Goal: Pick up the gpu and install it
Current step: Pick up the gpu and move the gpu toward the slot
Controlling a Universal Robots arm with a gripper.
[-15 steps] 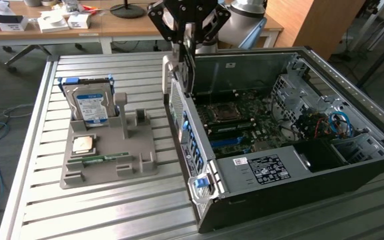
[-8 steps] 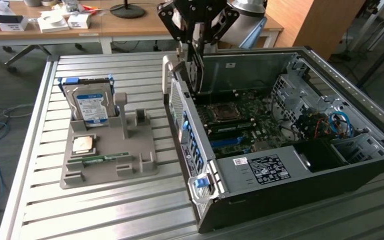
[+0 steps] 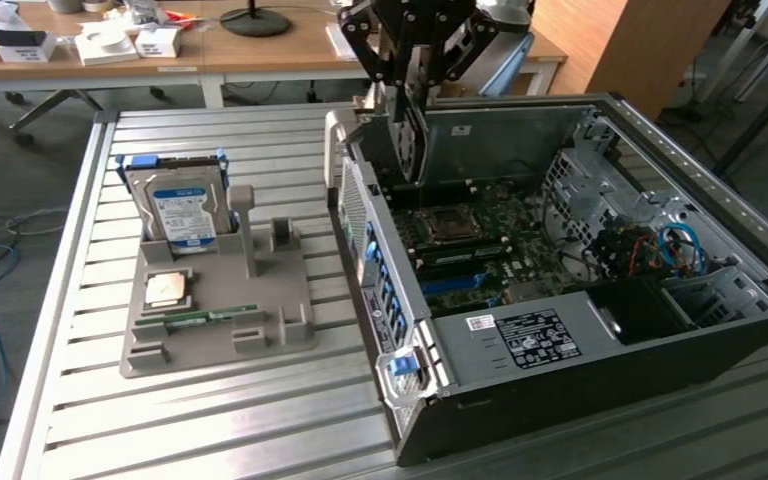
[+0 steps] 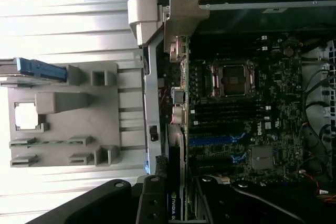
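The gpu (image 3: 407, 125) hangs upright over the rear of the open computer case (image 3: 558, 395), its lower edge well above the motherboard (image 3: 478, 240). My gripper (image 3: 408, 70) is shut on the card's upper end. In the wrist view the gpu (image 4: 184, 14) appears edge-on. Its silvery bracket lies beside the case's rear wall, and a printed label shows between my gripper's (image 4: 177, 195) black fingers. The card is held above the motherboard (image 4: 236, 103), apart from the blue slots (image 4: 215, 141) below it.
A grey parts holder (image 3: 217, 320) on the slatted metal table, at the exterior view's left, carries a hard drive (image 3: 181, 210), a processor chip (image 3: 168, 288) and a memory stick (image 3: 204, 317). Cables and a drive cage (image 3: 651, 250) fill the case's far side. Desks stand behind.
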